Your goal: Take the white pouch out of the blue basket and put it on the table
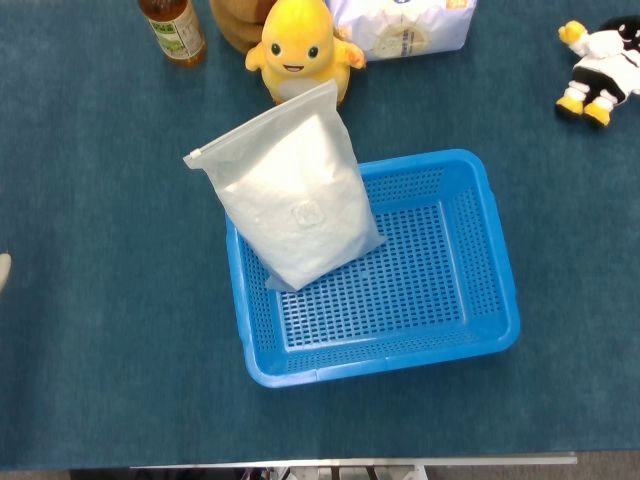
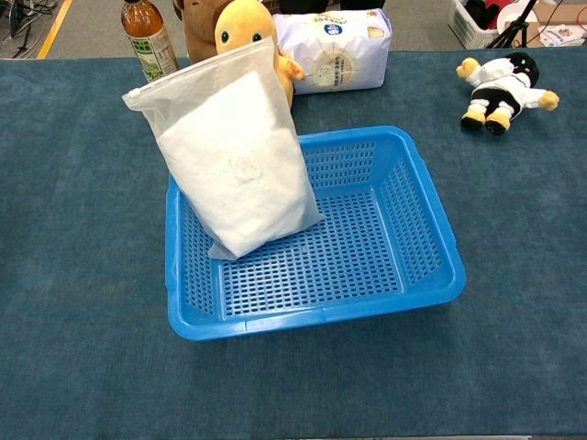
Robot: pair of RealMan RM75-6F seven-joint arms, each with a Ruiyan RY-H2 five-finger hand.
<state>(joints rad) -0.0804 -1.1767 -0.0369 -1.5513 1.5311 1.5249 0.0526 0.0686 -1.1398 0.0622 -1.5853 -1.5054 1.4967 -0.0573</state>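
The white pouch (image 1: pixel 295 190) (image 2: pixel 237 160) stands tilted in the back left corner of the blue basket (image 1: pixel 490 300) (image 2: pixel 431 266). It leans on the basket's back wall, and its sealed top rises above the rim. Nothing touches it. A pale sliver (image 1: pixel 3 272) shows at the left edge of the head view. It could be a fingertip of my left hand, but too little shows to tell. My right hand appears in neither view.
Along the far edge stand a tea bottle (image 2: pixel 147 37), a yellow plush duck (image 1: pixel 298 45), a brown plush behind it and a white printed bag (image 2: pixel 335 48). A black-and-white plush (image 2: pixel 503 87) lies at the back right. Blue cloth covers the table (image 2: pixel 83 275).
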